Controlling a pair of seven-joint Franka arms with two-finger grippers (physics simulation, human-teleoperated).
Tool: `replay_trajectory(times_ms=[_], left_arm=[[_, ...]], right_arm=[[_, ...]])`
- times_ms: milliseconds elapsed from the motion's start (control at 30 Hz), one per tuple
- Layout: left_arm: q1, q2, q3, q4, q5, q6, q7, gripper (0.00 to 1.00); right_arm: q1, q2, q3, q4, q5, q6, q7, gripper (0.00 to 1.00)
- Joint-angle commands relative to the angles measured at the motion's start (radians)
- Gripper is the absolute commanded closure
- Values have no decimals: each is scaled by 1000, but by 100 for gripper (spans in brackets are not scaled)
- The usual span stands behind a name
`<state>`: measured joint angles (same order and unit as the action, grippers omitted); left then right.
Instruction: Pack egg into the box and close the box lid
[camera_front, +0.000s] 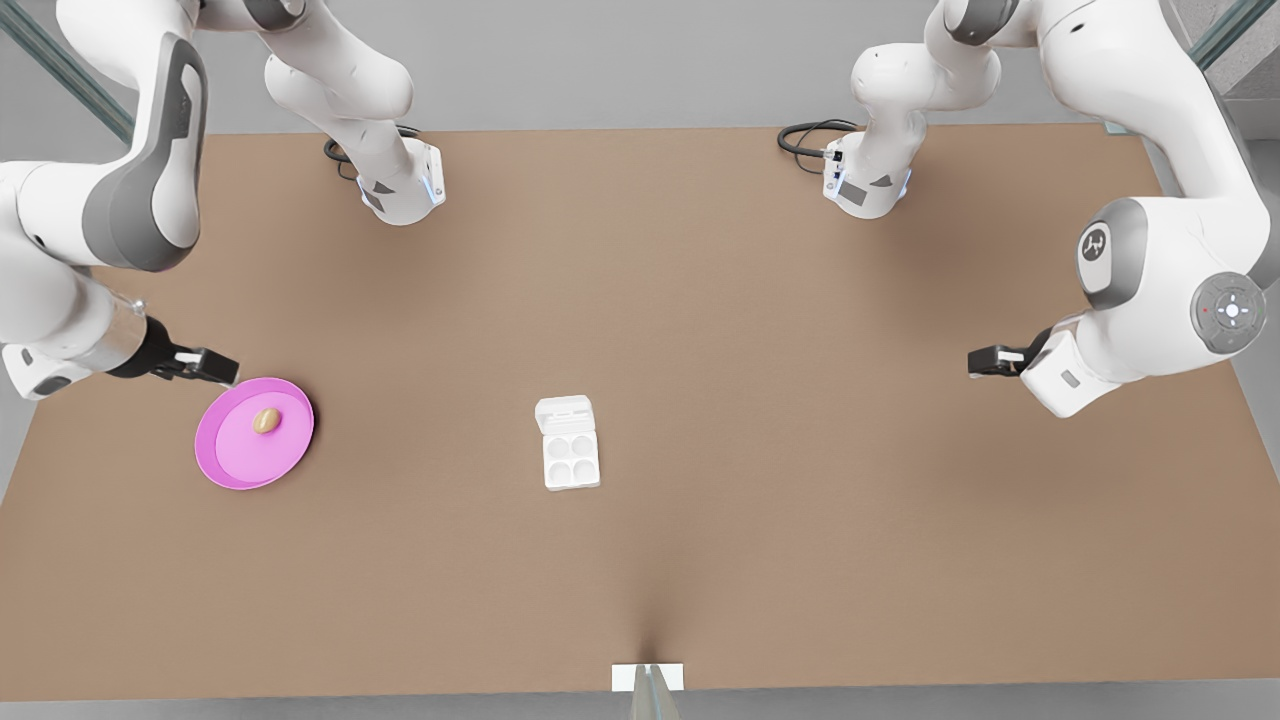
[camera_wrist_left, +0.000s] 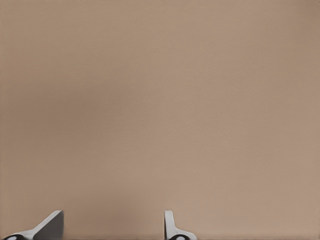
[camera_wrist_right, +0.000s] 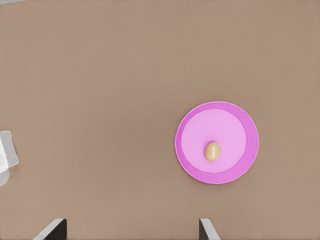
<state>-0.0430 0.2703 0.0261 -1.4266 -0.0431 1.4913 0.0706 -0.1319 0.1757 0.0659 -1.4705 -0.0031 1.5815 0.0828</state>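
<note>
Centrally, the small tan-brown oval egg (camera_front: 265, 421) lay on the round pink plate (camera_front: 228, 462), a little off the plate's middle, toward the front view's left side of the brown table (camera_front: 800, 560). The right wrist view showed the same egg (camera_wrist_right: 212, 151) resting on the plate's paler inner disc (camera_wrist_right: 200, 125), nothing touching it.

The small white rectangular egg carton, the box (camera_front: 571, 459), sat near the table's middle, well apart from the plate. All four round cups were bare. The plain white flap, the box lid (camera_front: 564, 412), stood open, tilted up, hinged to the carton's far short edge. A white corner of the carton (camera_wrist_right: 7, 156) showed at the edge of the right wrist view.

The right gripper (camera_front: 205, 365) hung at the front view's left, just beside the plate's far rim, above the table. Its fingers (camera_wrist_right: 55, 231) stood spread apart, released, gripping nothing.

The left gripper (camera_front: 990, 360) waited at the front view's right, well apart from the carton, over bare table. Its fingers (camera_wrist_left: 50, 227) stood apart as well, released and holding nothing.

A small white tab (camera_front: 648, 677) sat at the table's near edge.
</note>
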Motion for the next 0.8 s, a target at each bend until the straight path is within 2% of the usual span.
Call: replay_trajectory(times_ms=[0, 67, 100, 167, 233, 267, 300, 333, 367, 400, 467, 533, 567, 600, 633, 767], left_arm=[[0, 0, 0, 0, 0, -2, 0, 0], [0, 0, 0, 0, -3, -3, -2, 0], [0, 1, -2, 0, -1, -3, -2, 0], [0, 7, 0, -2, -4, 0, -2, 0], [0, 18, -2, -2, -12, 9, 0, 0], [0, 18, 0, -2, -12, 10, 2, 0], [0, 20, -2, -2, -14, 12, 2, 0], [0, 20, 0, -2, -12, 12, 2, 0], [0, 18, 0, -2, -12, 12, 2, 0], [0, 18, -2, -2, -14, 12, 2, 0], [0, 20, 0, -3, -12, 13, 3, 0], [0, 30, 0, -3, -15, 12, 2, 0], [0, 35, -2, -3, -15, 12, 2, 0], [0, 35, -2, -3, -15, 13, 2, 0], [0, 35, -2, -3, -15, 12, 2, 0], [0, 35, -2, -3, -15, 12, 2, 0]], right_arm=[[2, 1, 0, 1, 2, 0, 0, 0], [2, -7, 0, -8, 0, 6, 0, 0], [-11, -27, -1, -91, 0, 44, -3, 0], [-12, -203, -6, -491, -2, 363, -24, 0], [-12, -324, -12, -794, -6, 706, -43, 0], [-12, -329, -12, -838, -8, 777, -43, 0], [-12, -352, -12, -970, -15, 982, -43, 0], [-11, -354, -11, -1002, -17, 1034, -35, 0], [-15, -352, -12, -1105, -77, 1216, -31, 0], [-40, -326, -12, -1127, -106, 1259, -28, 0], [-109, -237, -12, -1209, -173, 1508, -29, 0], [-132, -161, -21, -1205, -192, 1551, -29, 0], [-187, -78, -23, -1206, -238, 1681, -35, 0], [-195, -73, -23, -1208, -241, 1683, -35, 0], [-195, -48, -58, -1208, -241, 1689, -34, 0], [-219, 50, -72, -1188, -227, 1692, 75, 0]])
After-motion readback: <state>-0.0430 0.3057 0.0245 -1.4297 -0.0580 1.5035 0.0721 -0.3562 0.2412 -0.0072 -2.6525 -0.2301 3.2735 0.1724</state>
